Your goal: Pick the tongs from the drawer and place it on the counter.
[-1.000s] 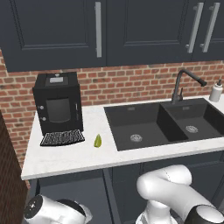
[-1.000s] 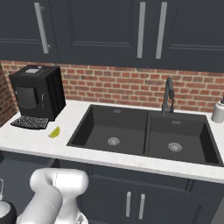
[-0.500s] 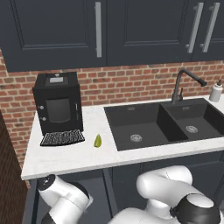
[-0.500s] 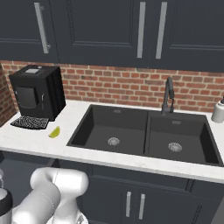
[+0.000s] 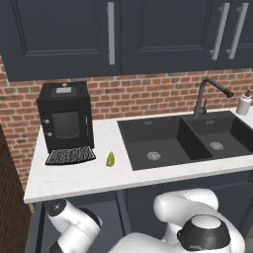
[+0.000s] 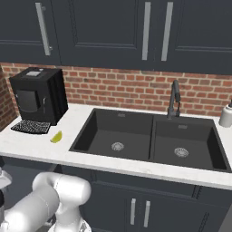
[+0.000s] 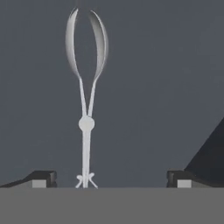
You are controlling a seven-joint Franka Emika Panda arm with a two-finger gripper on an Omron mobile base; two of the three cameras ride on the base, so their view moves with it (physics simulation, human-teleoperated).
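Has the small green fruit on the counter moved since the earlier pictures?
No. The green fruit lies at the same spot right of the coffee machine, left of the sink.

My arm folds low, its white links bent down at the bottom of both base views, the elbow bulging in the foreground and the forearm reaching toward my left. My end effector [image 7: 111,179] is spread wide, its two dark fingertips [image 7: 41,177] standing well apart at the lower edge of the hand view, with nothing gripped between them.
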